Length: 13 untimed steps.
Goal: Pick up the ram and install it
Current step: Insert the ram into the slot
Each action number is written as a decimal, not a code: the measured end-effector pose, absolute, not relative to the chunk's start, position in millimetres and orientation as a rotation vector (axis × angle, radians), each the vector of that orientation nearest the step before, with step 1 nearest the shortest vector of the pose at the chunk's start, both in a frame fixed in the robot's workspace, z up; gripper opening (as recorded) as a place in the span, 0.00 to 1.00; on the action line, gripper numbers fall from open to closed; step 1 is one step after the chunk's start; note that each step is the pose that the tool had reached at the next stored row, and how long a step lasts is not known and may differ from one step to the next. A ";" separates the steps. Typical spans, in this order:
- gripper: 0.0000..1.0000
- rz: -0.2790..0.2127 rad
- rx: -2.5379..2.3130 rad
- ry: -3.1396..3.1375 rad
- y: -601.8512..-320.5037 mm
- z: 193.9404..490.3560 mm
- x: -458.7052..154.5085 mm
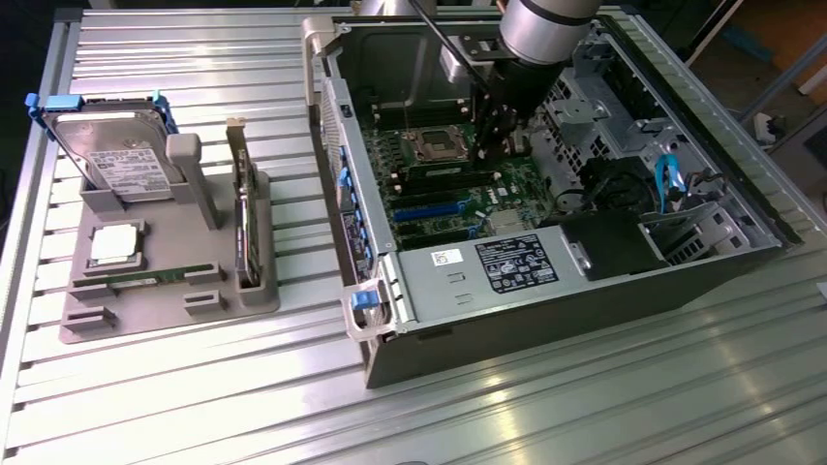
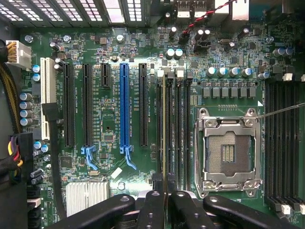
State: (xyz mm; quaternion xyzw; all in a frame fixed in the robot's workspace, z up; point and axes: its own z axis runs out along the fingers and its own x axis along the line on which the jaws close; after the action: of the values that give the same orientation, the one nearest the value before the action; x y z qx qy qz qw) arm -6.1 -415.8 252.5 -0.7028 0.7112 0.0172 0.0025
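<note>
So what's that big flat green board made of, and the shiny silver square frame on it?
The big flat green board looks like stiff circuit-board laminate with a glossy green coating: fine printed lines and soldered parts cover it. The shiny silver square frame looks like bare stamped metal, probably steel, as it glints brightly.

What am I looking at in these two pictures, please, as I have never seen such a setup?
A robot arm reaches into an open computer case lying on a metal table. One picture comes from a camera off the arm, the other from a camera on its wrist, facing the motherboard. Beside the case, a grey holder carries a hard drive and an upright card. The gripper is shut on the ram, a thin stick seen edge-on, over the memory slots beside the empty processor socket.
</note>
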 end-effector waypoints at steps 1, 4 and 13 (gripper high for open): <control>0.12 0.054 -2.205 2.230 -415.8 252.5 -6.1; 0.12 0.054 -2.208 2.228 -415.8 252.4 -6.1; 0.12 0.054 -2.218 2.218 -415.8 252.3 -6.1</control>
State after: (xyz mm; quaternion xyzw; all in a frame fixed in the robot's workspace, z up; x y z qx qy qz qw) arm -6.1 -415.8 252.3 -0.7070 0.7070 0.0172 0.0024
